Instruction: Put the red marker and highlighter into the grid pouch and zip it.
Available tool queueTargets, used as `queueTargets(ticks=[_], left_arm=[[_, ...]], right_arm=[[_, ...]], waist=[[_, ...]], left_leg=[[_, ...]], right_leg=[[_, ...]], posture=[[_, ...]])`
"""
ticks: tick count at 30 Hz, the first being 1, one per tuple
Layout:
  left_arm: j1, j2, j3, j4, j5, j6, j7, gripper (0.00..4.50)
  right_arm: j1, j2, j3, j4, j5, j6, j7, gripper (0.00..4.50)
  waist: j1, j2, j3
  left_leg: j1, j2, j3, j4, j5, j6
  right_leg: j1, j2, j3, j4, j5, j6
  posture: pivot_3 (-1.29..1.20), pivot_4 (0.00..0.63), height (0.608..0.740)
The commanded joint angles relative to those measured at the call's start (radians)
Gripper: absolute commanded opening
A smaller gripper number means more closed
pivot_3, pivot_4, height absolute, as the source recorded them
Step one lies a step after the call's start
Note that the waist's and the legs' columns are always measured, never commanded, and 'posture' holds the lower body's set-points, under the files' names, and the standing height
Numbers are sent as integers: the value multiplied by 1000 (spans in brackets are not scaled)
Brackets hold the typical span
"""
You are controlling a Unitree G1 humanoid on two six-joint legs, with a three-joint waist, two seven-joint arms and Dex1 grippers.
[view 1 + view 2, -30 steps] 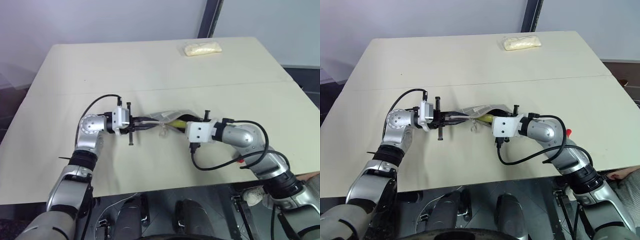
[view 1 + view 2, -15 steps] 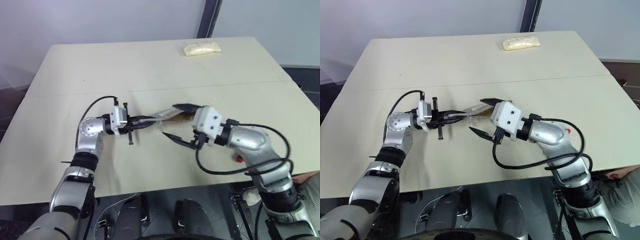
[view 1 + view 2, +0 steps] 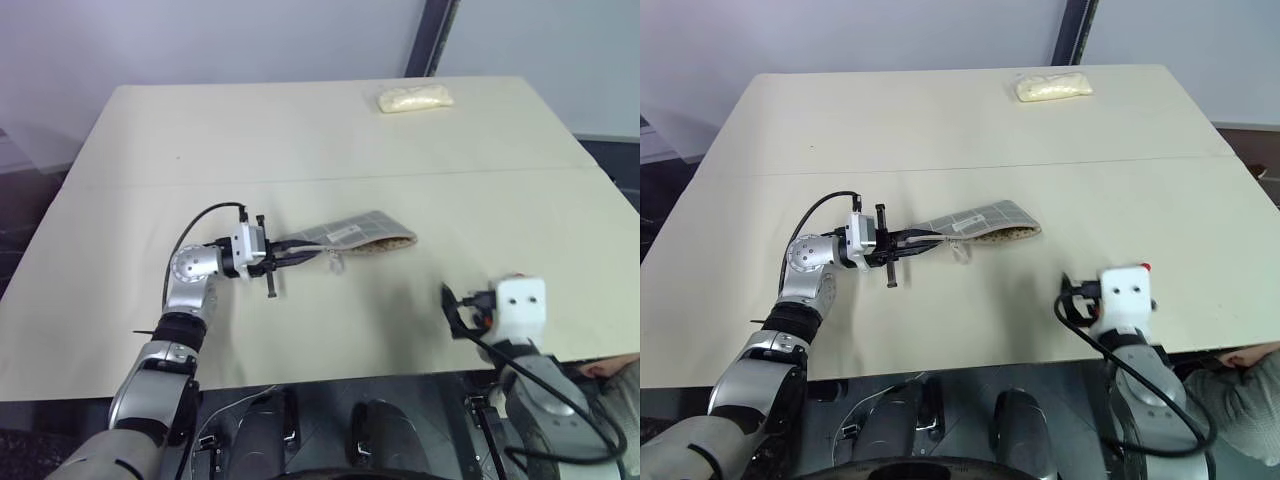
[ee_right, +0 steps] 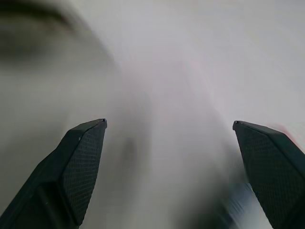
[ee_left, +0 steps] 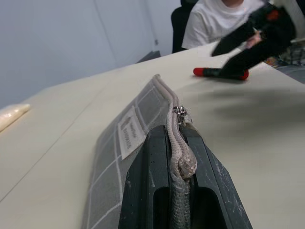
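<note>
Left gripper (image 3: 290, 256) clamped tight on the near-left end of the grid pouch (image 3: 350, 234), on the zipper edge; pouch runs from the fingertips toward 2 o'clock, held up above mid-table (image 3: 300, 140), mouth end open at the far right. White label (image 5: 127, 135) on the pouch side just past the fingers. Right gripper (image 4: 169, 157) spread wide, empty, near the table's front edge at 4 o'clock from the pouch, well apart from it. Red marker (image 5: 219, 72) lies on the table just beside the right gripper; in the eye view only a red tip (image 3: 1146, 267) peeks at its far side. Highlighter can't be made out. Cream bag (image 3: 414, 98) at 12–1 o'clock, far edge. A person's sleeve (image 3: 1240, 380) at bottom right.
</note>
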Motion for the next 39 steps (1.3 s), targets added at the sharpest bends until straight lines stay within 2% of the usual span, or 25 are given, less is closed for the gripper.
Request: queueTargets(ticks=[1,6,13,16,22,26,29,35,39], left_arm=[[-18,-4,5,9,-2,-19,-21,0],[-33,-13,7,26,3,-26,-28,0],[-30,-7,14,21,8,-34,-29,0],[-23,-1,14,7,11,-39,-24,0],[-15,4,17,-15,7,-28,-7,0],[-16,3,12,-12,12,-30,2,0],[-18,2,11,-10,14,-31,5,0],[-21,-1,9,-11,17,-32,10,0],[-23,1,11,-9,23,-38,17,0]], right_arm=[[84,56,23,-88,-53,9,-67,4405],[73,198,3,-69,20,38,-102,4405],[-32,273,-105,57,71,67,-135,4405],[-62,279,-158,90,106,72,-143,3520],[-149,203,-181,130,153,48,-95,461],[-196,21,-45,113,208,-102,177,418],[-144,-141,36,121,143,-273,318,418],[-62,-371,99,216,17,-559,479,418],[-41,-421,64,273,2,-661,510,418]], waist=[[6,1,0],[9,1,-1],[1,1,0],[1,1,0],[-4,1,0],[-19,3,0],[-23,3,0],[-22,2,1],[-21,2,1]], left_leg=[[1,0,-3,-1,1,-2],[0,1,-14,-5,2,-4],[-4,0,-17,-4,2,-5],[-3,0,-17,-2,2,-5],[2,0,-17,0,2,-7],[1,-1,-16,2,3,-5],[2,-1,-16,1,3,-4],[1,-2,-16,1,3,-4],[3,-1,-16,2,3,-4]], right_leg=[[-1,1,-1,0,-1,0],[0,2,-9,1,-6,-2],[3,6,-12,3,-8,0],[4,5,-11,3,-8,0],[5,4,-10,2,-8,-6],[4,2,-9,2,-6,-7],[4,2,-9,2,-6,-4],[8,2,-9,2,-5,-1],[7,2,-10,2,-5,-2]], posture=[[0,150,740],[0,150,740],[0,150,740],[0,150,740],[0,150,740],[0,150,740],[0,150,740],[0,150,740],[0,150,740]])
